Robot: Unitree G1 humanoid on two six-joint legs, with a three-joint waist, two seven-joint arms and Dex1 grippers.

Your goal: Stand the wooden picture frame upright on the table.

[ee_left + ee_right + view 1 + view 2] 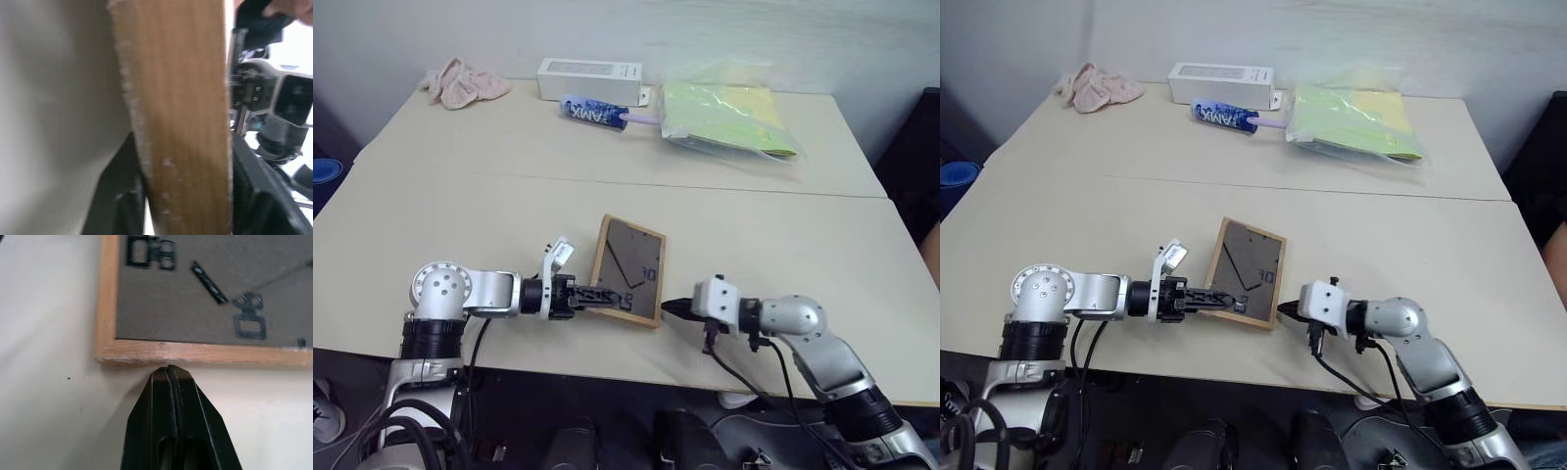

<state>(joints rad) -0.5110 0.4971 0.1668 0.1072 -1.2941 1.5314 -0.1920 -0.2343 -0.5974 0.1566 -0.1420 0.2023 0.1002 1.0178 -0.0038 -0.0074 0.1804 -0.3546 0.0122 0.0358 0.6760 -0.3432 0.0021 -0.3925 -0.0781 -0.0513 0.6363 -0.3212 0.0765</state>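
- The small light-wood picture frame (pixel 628 270) with a dark grey back panel is held back-up above the pale beige desk, near its front edge.
- The left hand (pixel 597 297) clamps the frame's near-left edge between its fingers.
- The right hand (pixel 172 377), fingers pressed together and empty, touches the frame's near-right edge.

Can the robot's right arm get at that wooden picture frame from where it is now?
Probably yes. The right gripper, fingers shut, has its tip right at the edge of the wooden picture frame, which is held back-up above the table with nothing between them. The left gripper is at the opposite edge.
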